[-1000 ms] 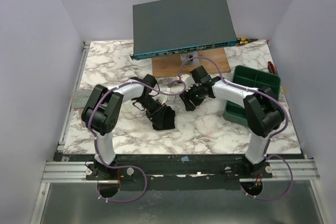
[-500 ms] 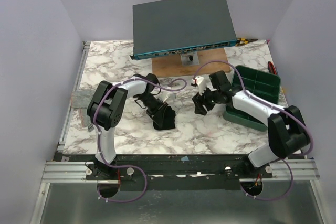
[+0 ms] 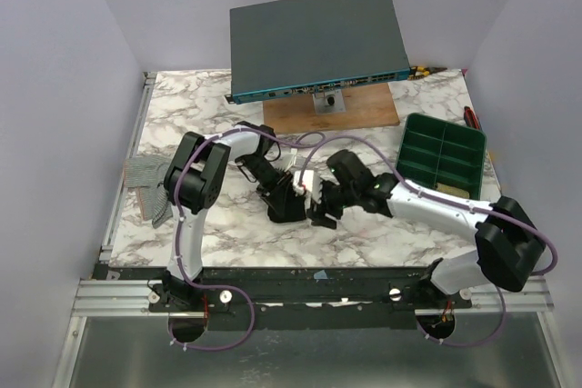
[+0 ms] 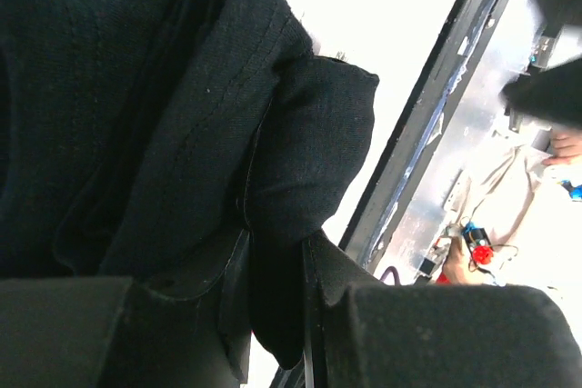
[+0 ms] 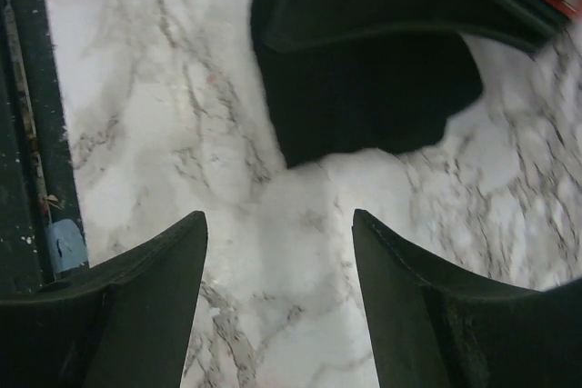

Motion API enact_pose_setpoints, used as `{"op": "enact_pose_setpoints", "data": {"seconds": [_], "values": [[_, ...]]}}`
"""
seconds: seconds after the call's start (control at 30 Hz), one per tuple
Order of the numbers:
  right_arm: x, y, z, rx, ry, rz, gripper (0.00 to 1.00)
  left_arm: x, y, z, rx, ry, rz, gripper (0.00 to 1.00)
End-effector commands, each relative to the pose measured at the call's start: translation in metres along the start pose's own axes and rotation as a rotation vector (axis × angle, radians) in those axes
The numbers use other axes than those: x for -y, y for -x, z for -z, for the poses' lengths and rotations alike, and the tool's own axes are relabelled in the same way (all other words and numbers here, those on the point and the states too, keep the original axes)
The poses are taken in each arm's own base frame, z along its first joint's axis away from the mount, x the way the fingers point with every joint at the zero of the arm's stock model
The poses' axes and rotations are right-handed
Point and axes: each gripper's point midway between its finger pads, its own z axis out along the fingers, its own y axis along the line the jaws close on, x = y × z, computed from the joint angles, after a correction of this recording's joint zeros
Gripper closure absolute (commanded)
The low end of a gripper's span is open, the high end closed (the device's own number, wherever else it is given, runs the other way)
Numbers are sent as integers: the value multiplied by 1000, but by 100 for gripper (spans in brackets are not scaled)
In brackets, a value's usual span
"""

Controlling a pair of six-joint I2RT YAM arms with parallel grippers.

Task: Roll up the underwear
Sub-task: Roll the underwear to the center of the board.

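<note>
The black underwear [image 3: 283, 203] lies bunched on the marble table, near the middle front. My left gripper [image 3: 273, 186] is shut on a fold of it; in the left wrist view the black cloth [image 4: 227, 115] fills the left part of the frame and a flap sits pinched between the fingers [image 4: 273, 288]. My right gripper [image 3: 320, 209] is open and empty, just right of the cloth, low over the table. In the right wrist view the underwear [image 5: 364, 88] lies ahead of the spread fingers [image 5: 155, 288], apart from them.
A tilted grey network switch [image 3: 318, 38] on a wooden board [image 3: 333, 113] stands at the back. A green compartment tray [image 3: 443, 150] is at the right. A grey cloth [image 3: 150, 184] hangs at the table's left edge.
My right arm has swung left and forward from beside the green tray to just right of the underwear. The left gripper has stayed on the cloth, shifting slightly.
</note>
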Motion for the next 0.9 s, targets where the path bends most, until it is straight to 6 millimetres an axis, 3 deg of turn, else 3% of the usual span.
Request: {"op": "enact_pose_setpoints", "data": {"seconds": [0.0, 0.13, 0.4, 0.87], "values": [[-4, 10, -22, -52, -55, 159, 32, -5, 9, -2, 12, -27, 9, 98], [-9, 18, -36, -73, -86, 255, 31, -4, 9, -2, 8, -42, 21, 98], [0, 24, -55, -96, -150, 339, 30, -3, 9, -2, 0, -68, 25, 98], [-7, 18, -86, -136, -143, 404, 33, -4, 8, -3, -16, -86, 55, 98]]}}
